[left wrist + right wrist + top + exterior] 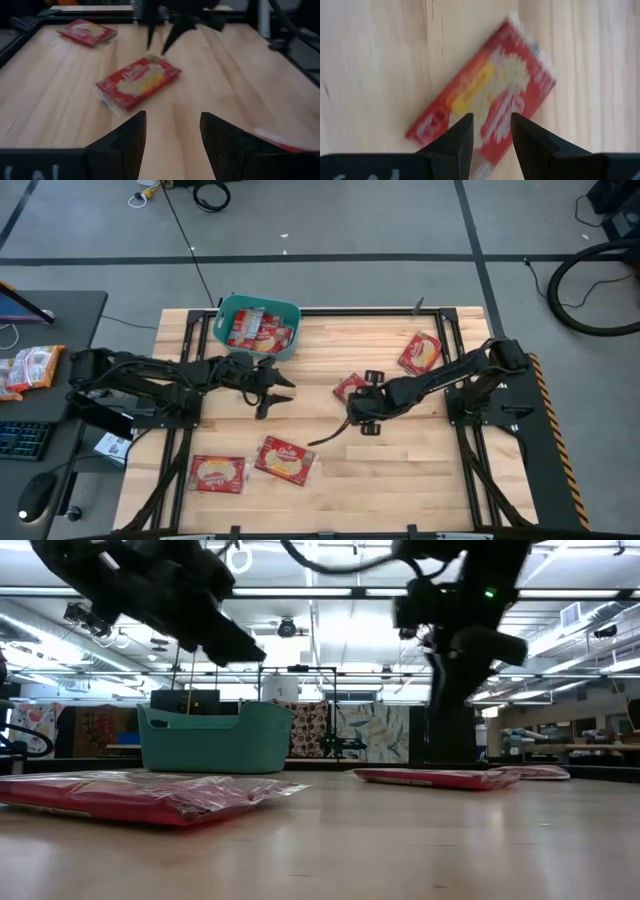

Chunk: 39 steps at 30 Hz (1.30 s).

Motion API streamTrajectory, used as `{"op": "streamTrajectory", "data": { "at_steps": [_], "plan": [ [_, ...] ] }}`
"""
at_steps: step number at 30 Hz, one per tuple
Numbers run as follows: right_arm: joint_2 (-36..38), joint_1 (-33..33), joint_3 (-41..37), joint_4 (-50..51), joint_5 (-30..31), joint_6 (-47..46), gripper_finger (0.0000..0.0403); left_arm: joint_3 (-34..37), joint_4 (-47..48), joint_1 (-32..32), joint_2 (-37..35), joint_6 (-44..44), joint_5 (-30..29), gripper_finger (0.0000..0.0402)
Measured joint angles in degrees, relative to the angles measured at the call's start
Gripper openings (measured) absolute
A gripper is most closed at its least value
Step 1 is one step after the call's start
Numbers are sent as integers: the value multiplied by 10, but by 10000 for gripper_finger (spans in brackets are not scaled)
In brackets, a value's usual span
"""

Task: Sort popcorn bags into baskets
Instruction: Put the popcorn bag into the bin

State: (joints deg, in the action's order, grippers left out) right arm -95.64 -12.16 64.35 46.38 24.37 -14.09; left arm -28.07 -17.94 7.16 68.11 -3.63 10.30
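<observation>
A teal basket (258,325) stands at the table's far edge, left of centre, with several red popcorn bags inside it. Loose bags lie flat on the wood: one in the middle (349,387), one far right (420,352), two near the front (285,460) (217,473). My right gripper (489,135) hangs open just above the middle bag (485,95), pointing steeply down, with its fingers clear of the bag. My left gripper (172,137) is open and holds nothing. It sits near the basket (275,392) and faces the middle bag (137,82).
A black frame (180,360) borders the wooden table. A side desk at the left carries more packets (30,368), a keyboard and a mouse. In the low view the front bags (140,795) lie in the foreground, with the basket (215,735) behind them.
</observation>
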Motion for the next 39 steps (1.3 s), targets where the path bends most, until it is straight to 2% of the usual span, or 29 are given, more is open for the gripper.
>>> {"op": "streamTrajectory", "data": {
  "at_steps": [6,12,21,30,34,39],
  "plan": [
    [31,-33,-59,2,26,-41,137,0,-109,0,88,13,-30,189],
    [30,-59,-112,-1,82,-82,137,-25,-132,1,164,4,-31,189],
    [34,-59,-141,4,46,-128,142,-78,-117,4,259,-93,-37,189],
    [82,-66,-202,-6,49,-134,145,-129,-118,12,334,-128,-41,189],
    [92,-66,-240,-67,44,-129,145,-155,-119,11,370,-187,-68,189],
    [86,-66,-256,-81,39,-125,145,-176,-117,11,400,-254,-105,189]
  ]
}}
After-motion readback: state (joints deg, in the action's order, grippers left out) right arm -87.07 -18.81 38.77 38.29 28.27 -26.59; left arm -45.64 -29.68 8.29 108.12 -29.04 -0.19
